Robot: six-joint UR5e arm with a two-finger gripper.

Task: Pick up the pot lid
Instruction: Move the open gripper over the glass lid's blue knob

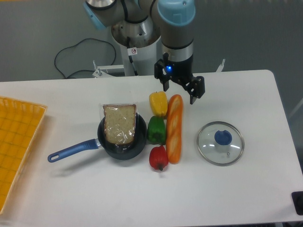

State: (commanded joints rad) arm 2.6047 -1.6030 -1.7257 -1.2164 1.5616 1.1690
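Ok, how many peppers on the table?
3. Yellow pepper, farthest from the camera; green pepper, just right of the black pan in the picture; red pepper, nearest the camera. None looks hidden.

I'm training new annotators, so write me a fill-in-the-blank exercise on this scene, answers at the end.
The knob on the transparent pot lid is coloured ____.
Of "open" and "shut", the word for the tool is ____.
The handle of the frying pan points toward the picture's ____ edge.
Of the green pepper and the red pepper, the ____ one lies nearer the picture's bottom edge.
Missing words: blue; open; left; red.
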